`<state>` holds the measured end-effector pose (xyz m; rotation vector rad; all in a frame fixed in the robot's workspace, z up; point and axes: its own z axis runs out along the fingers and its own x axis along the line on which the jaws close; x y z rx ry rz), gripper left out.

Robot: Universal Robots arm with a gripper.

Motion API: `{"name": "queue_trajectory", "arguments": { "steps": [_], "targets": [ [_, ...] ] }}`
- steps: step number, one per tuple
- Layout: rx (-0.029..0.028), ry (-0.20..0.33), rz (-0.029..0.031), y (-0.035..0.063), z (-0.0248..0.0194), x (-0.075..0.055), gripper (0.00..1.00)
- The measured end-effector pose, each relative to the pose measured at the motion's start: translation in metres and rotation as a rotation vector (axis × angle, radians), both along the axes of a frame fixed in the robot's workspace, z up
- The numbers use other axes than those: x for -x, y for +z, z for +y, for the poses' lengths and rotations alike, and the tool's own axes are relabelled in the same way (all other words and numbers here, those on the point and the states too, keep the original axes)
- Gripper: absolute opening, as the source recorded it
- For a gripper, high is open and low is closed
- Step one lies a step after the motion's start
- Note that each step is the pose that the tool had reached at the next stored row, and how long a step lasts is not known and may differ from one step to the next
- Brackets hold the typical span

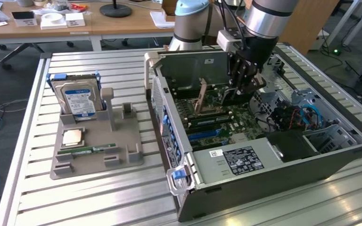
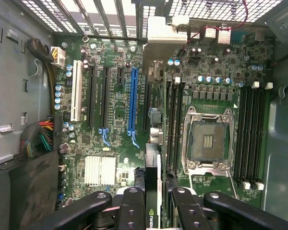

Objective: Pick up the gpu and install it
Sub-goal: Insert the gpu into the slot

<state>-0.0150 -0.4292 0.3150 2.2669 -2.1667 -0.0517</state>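
The gpu [image 2: 153,182] is a thin dark card seen edge-on, with a green logo near my fingers and its silver bracket [image 2: 163,29] toward the case's rear grille. My gripper [image 2: 156,211] is shut on it, a black finger [image 2: 134,208] on each side. The card hangs over the motherboard, beside the long blue slot [image 2: 132,100] and roughly above the black slot next to it. In the exterior view my gripper [image 1: 244,89] reaches down into the open computer case [image 1: 263,155], and the gpu's brownish edge [image 1: 201,96] stands upright over the board.
An empty processor socket [image 2: 209,139] and memory slots [image 2: 249,134] lie beside the card. On the slatted table at the exterior view's left, a grey holder [image 1: 96,155] carries a blue-labelled hard drive [image 1: 77,99], a processor chip [image 1: 73,136] and a green memory stick [image 1: 93,149]. Cables crowd the case's far end.
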Motion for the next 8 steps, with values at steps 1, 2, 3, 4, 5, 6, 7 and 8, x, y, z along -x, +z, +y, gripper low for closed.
{"name": "queue_trajectory", "arguments": {
  "steps": [1,2,3,4,5,6,7,8],
  "targets": [
    [-0.0001,0.000,-0.0001,-0.0003,0.0000,0.0000,0.26],
    [-0.0001,0.000,0.0000,-0.0005,0.0000,0.0000,0.26],
    [0.0000,0.000,0.0000,-0.0007,0.0000,0.0000,0.26],
    [0.0000,0.000,0.0000,-0.0011,0.0000,0.0000,0.26],
    [0.0000,0.000,0.0000,-0.0014,0.0000,0.0000,0.26],
    [0.0000,0.000,0.0000,-0.0018,0.0000,0.0000,0.26],
    [0.0000,0.000,0.0000,-0.0021,0.0000,0.0000,0.26],
    [0.0000,0.000,0.0001,-0.0025,0.0000,0.0000,0.26]
  ]
}}
